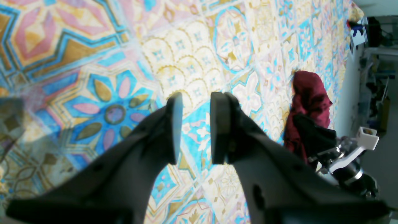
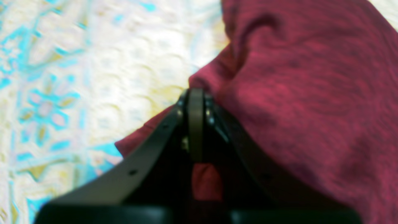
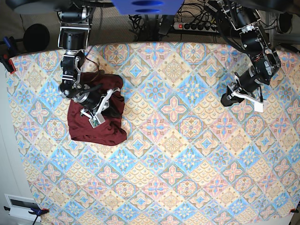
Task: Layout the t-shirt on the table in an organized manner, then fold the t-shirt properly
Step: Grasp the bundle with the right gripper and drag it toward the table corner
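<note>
The right gripper (image 2: 196, 102) is clenched on a fold of the t-shirt (image 2: 304, 93), maroon cloth showing between its jaws. The shirt lies bunched near the table's (image 3: 187, 154) edge on the base view's left. Well apart, the left gripper (image 1: 194, 124) hangs over bare patterned cloth, jaws parted and holding nothing

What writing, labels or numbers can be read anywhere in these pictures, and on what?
None can be read.
The t-shirt is plain, with no print.
The table cover shows only tile patterns, no letters.
The white box at the base view's lower left edge shows a dark panel, too small to read.
</note>
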Controlling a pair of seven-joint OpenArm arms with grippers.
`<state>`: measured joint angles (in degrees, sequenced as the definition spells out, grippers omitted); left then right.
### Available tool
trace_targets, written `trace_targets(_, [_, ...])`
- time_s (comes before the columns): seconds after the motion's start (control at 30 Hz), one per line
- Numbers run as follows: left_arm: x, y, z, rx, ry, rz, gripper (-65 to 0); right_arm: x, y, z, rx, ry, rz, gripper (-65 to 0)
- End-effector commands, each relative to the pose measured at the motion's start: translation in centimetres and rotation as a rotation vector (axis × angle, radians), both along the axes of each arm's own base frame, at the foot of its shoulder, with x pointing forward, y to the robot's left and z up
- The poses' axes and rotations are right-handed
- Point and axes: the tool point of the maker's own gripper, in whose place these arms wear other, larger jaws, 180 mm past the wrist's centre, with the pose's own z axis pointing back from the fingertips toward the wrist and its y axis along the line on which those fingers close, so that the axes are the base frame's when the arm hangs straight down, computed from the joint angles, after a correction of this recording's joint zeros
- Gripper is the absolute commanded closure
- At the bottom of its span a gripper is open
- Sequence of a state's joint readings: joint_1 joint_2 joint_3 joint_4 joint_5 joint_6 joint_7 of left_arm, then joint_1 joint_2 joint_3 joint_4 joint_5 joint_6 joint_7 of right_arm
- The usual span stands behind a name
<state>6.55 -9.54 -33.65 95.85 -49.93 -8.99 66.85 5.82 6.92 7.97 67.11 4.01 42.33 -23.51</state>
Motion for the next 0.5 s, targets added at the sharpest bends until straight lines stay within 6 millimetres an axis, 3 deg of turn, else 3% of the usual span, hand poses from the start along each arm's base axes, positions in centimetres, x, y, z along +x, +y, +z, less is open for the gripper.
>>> trace_targets(0.0, [0.8,0.3,1.3,0.010,-0.049,0.001,-14.2,-2.8,-3.6,-3.7,-0.227,0.163,0.020,0.0])
trace_targets(0.1, [0.8,0.3,1.3,0.010,-0.049,0.001,-14.2,-2.4,-4.9,-3.0,-0.266,0.141,0.024,0.0])
trace_targets(0.17, [0.8,0.3,1.3,0.008,-0.049,0.001,-14.2,-1.4,-5.2,-1.3,-0.290,0.087,0.028,0.0])
trace_targets(0.27, [0.7,0.3,1.3,0.008,-0.047,0.001,-14.2,-0.6,-3.4,1.3,-0.339,0.012,0.089,0.0])
trace_targets(0.47, [0.7,0.3,1.3,0.008,-0.047,0.001,-14.2,-4.8,1.3,3.1,-0.348,-0.051,0.211,0.0])
